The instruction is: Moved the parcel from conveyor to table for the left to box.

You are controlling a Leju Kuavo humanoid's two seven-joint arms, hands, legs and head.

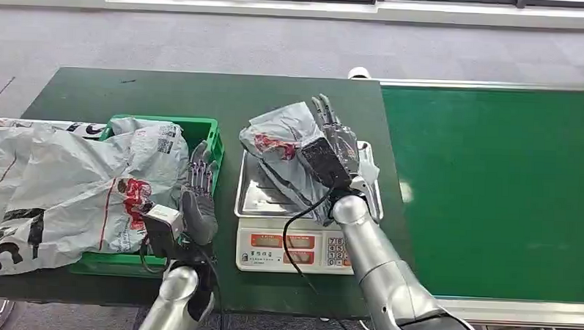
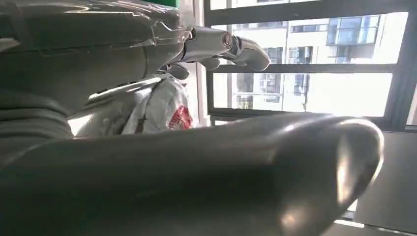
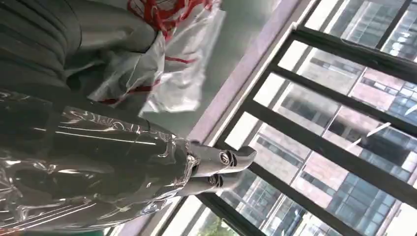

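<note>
A grey plastic parcel (image 1: 282, 146) with a red print lies tilted over the steel tray of a weighing scale (image 1: 286, 249) on the dark green table. My right hand (image 1: 334, 148) is against the parcel's right side, fingers stretched straight. In the right wrist view the crumpled parcel (image 3: 162, 59) lies beside the open hand, with the fingers (image 3: 221, 162) pointing past it. My left hand (image 1: 198, 198) stands beside the green basket (image 1: 202, 123), fingers apart and holding nothing. Its thumb (image 2: 246, 172) looms large in the left wrist view.
Several large grey mail bags (image 1: 68, 179) fill the green basket and spill over the table's left side. The green conveyor belt (image 1: 493, 187) runs along the right. A black cable hangs from my right wrist over the scale's display.
</note>
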